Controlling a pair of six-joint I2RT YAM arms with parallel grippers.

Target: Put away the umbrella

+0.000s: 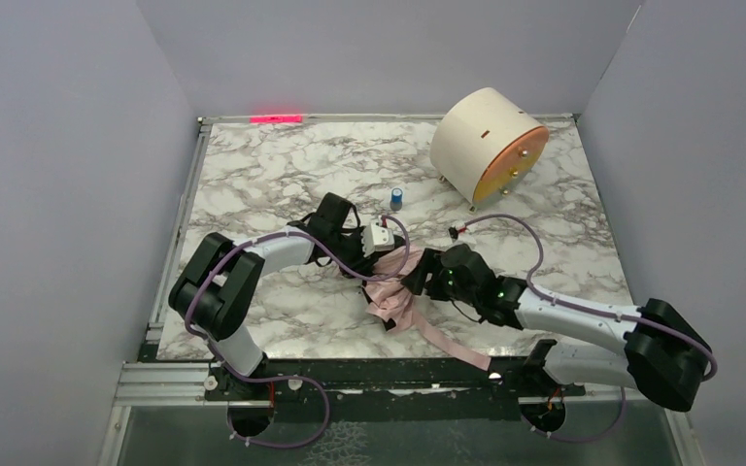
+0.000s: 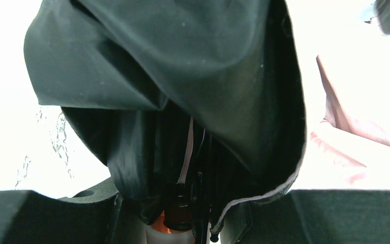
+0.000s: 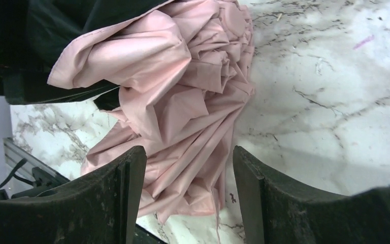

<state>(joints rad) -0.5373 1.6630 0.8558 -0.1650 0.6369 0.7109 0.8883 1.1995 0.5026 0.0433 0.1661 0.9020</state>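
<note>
The umbrella (image 1: 395, 303) lies crumpled on the marble table between my two grippers, and its long pink strap (image 1: 452, 345) trails toward the front edge. My left gripper (image 1: 374, 254) is closed around the umbrella's bundled end. In the left wrist view the dark inner lining (image 2: 183, 76), ribs and black shaft fill the gap between its jaws (image 2: 183, 218). My right gripper (image 1: 416, 280) is open. In the right wrist view its fingers (image 3: 189, 168) straddle the pink folds (image 3: 183, 91) without pinching them. The handle is hidden.
A cream cylindrical drum (image 1: 481, 141) with an orange face stands on small feet at the back right. A small blue object (image 1: 398, 198) stands just behind the left gripper. A metal rail (image 1: 350, 371) runs along the table's front edge. Grey walls enclose three sides.
</note>
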